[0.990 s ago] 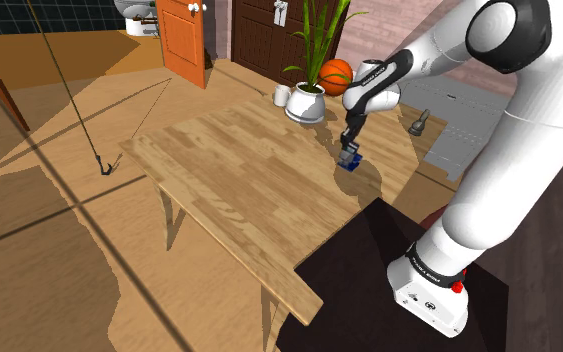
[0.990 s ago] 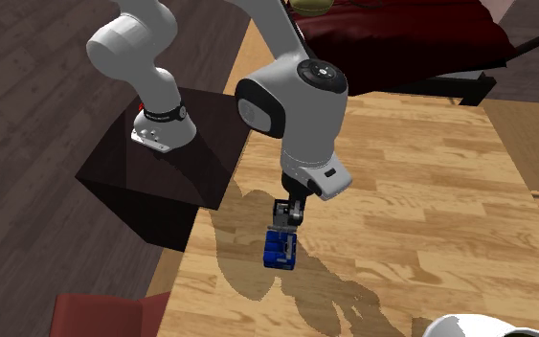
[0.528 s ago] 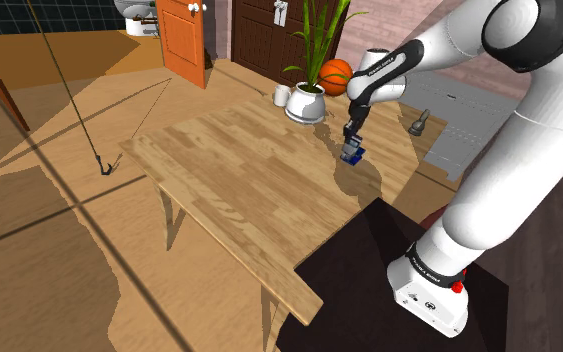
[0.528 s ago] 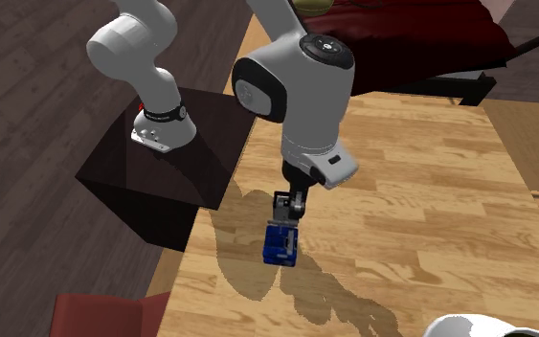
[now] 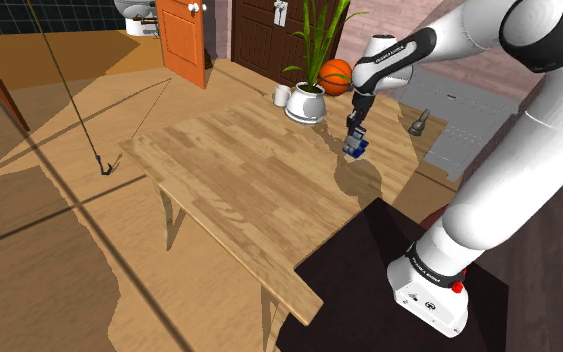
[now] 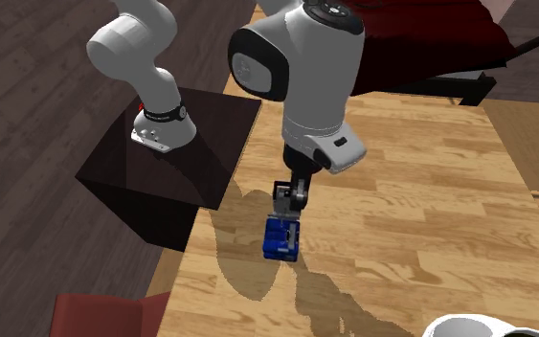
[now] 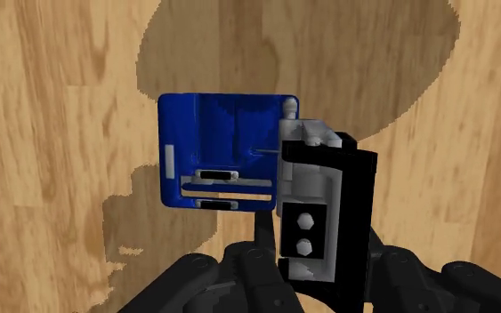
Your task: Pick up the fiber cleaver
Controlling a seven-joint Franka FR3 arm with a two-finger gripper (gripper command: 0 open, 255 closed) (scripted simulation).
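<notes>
Black fingers of your gripper (image 6: 286, 213) are closed tight on the blue fiber cleaver (image 6: 280, 239). You hold it in the air, over its shadow on the wooden table (image 5: 229, 170), near the white plant pot (image 5: 306, 103).

The black fingers (image 6: 298, 197) clasp the blue fiber cleaver (image 6: 280, 239) over the wooden table (image 6: 430, 220).

fiber cleaver (image 5: 354, 150) 1 | table (image 5: 231, 170) 1 | potted plant (image 5: 307, 103) 1 | ball (image 5: 336, 72) 1
</notes>
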